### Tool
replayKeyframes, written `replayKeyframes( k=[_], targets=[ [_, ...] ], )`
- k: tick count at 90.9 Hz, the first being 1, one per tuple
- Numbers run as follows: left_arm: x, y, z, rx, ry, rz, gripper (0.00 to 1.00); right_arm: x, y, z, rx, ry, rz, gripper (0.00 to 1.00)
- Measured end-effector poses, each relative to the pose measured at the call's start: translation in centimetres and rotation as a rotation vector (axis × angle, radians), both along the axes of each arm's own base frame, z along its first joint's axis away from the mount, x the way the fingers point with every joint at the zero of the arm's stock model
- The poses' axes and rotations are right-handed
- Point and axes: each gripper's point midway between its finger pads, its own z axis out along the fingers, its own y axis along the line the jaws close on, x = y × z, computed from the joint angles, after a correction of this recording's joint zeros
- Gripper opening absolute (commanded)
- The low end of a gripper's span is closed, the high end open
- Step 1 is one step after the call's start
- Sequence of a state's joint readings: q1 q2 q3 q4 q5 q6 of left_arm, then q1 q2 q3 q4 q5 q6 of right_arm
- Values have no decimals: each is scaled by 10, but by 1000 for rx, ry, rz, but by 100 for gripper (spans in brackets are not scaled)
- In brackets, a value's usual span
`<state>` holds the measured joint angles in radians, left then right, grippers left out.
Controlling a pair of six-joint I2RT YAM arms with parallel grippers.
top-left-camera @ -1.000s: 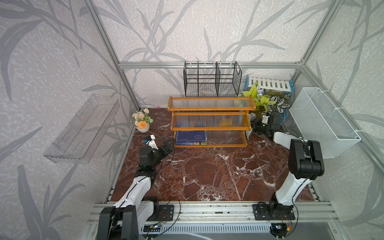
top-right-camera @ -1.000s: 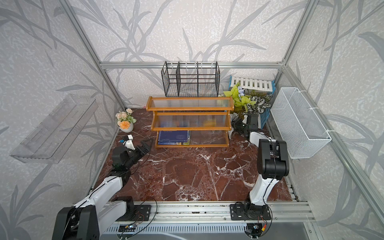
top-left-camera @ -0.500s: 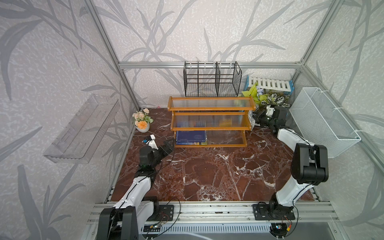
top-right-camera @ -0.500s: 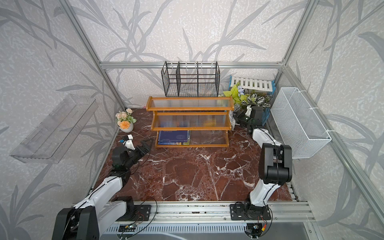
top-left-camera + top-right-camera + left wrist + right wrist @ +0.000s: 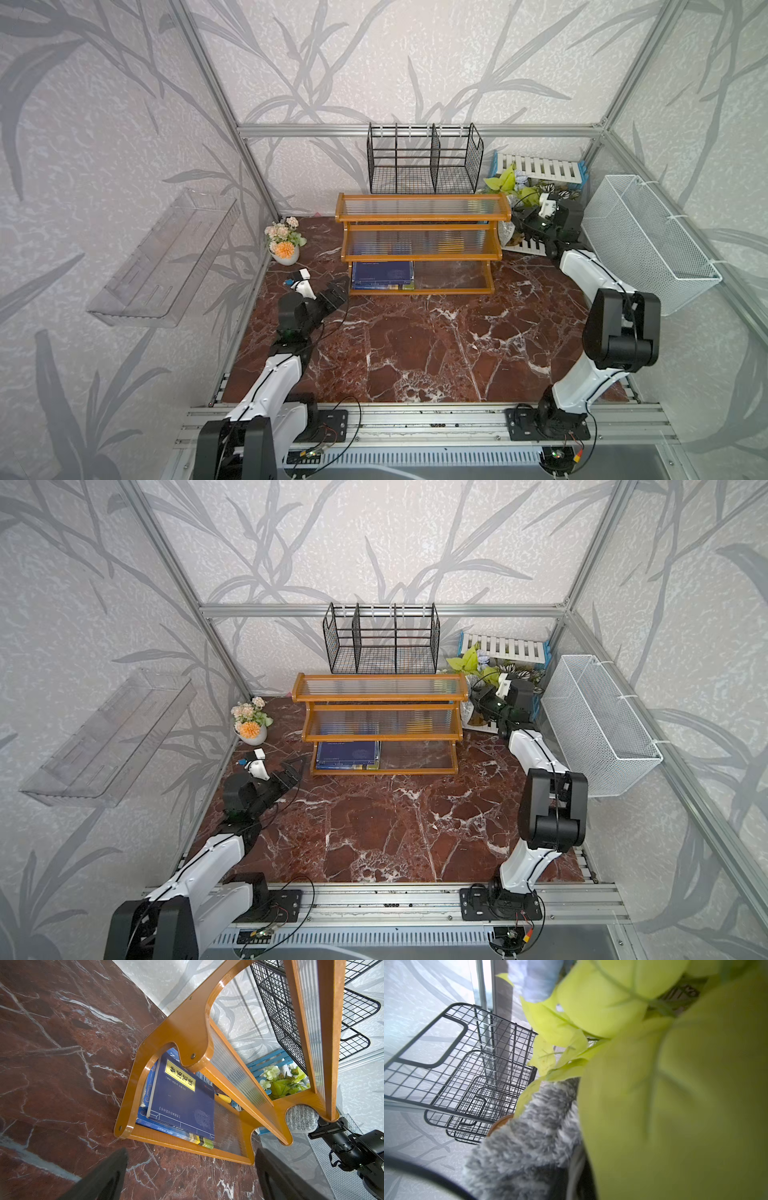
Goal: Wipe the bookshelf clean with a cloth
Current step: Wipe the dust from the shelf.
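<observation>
The bookshelf (image 5: pixel 420 217) stands at the back of the marble table (image 5: pixel 436 345), with blue books (image 5: pixel 382 275) on its lowest tier. The striped cloth (image 5: pixel 301 1119) is at its right end panel (whether touching, I cannot tell). The right gripper (image 5: pixel 321 1124) is clamped on it, among yellow-green leaves (image 5: pixel 654 1084). The left gripper (image 5: pixel 335 291) hovers near the shelf's front left corner, jaws wide apart.

The bookshelf (image 5: pixel 187 1028) has a glossy orange-brown wooden frame and ribbed clear plastic panels. The cloth (image 5: pixel 529 1136) is fuzzy grey-white knit. The desk (image 5: pixel 415 353) looks like smooth red marble.
</observation>
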<state>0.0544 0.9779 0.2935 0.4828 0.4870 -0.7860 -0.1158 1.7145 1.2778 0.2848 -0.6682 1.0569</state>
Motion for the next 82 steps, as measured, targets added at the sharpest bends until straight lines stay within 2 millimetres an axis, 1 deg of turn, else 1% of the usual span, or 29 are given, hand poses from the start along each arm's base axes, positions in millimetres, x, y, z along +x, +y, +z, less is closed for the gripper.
replayKeyframes(
  k=[9,17,26,29,37,55,63,67,72,78,82],
  targets=[
    [0,0,0,0,0,0,100,-13,1,28,-5,-54,-1,0],
    [0,0,0,0,0,0,100,-28,2,53,-11,-108,-3,0],
    [0,1,1,1,-2,4,100,-46,5,74,-15,-151,10,0],
    [0,1,1,2,-4,6,100,-51,6,78,-16,-157,10,0],
    [0,1,2,2,-8,8,100,-62,5,79,-16,-154,10,0],
    [0,2,3,4,-9,14,100,-73,-12,62,-42,-83,-44,0],
    [0,2,3,5,-11,13,100,-83,-13,61,-87,-72,-63,0],
    [-1,2,4,6,-11,12,100,-90,-9,61,-118,-72,-65,0],
    [-3,2,3,12,-4,10,100,-104,2,63,-179,-82,-59,0],
    [-4,1,5,22,4,6,100,-124,22,67,-261,-110,-35,0],
    [-6,0,9,33,2,2,100,-140,40,71,-315,-137,-7,0]
  ],
)
